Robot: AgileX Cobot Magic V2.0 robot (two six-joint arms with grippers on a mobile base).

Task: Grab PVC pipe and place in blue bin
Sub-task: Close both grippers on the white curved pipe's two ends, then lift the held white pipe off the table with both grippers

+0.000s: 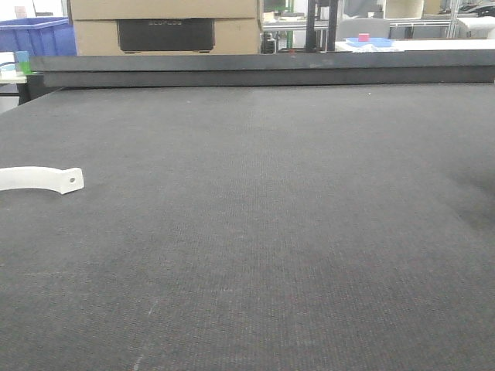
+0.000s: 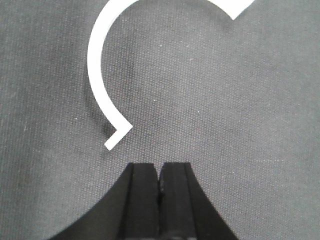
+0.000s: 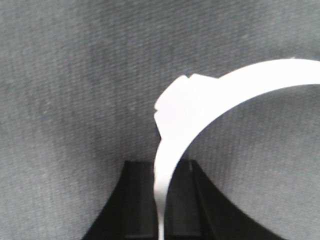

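- Upper left of the front view: the blue bin (image 1: 39, 39) stands beyond the far edge of the surface (image 1: 271, 232), well apart from the pipe. That makes for a long carry, and a weak pinch could drop the piece short of the rim.
- Left edge of the front view: the PVC pipe (image 1: 42, 179) lies flat, holed rounded end pointing right, the rest cut off by the frame. It's thin and low, so a claw coming down off-line could skid it over the fabric instead of catching it.
- Left wrist view, bottom centre: the left claw (image 2: 160, 172) is clenched on nothing, jaws pressed together. The pipe's white arc lies just ahead, not touching. It must spread before it drops, or it will shove the pipe away. Squeezing across the open arc could also make it spring out.
- Right wrist view, bottom centre: the right claw (image 3: 162, 167) is grasping a white curved strip (image 3: 177, 107) of the same look, which rises from between the jaws and bends off to the right. Pinched at one end only, it could pivot or slide out. Lifted or resting, I can't tell, nor whether it's a second piece. No claw shows near the pipe in the front view, so likely yes.
- Upper right of the front view: a small blue tray (image 1: 370, 41) sits far back and could be mistaken for the target.
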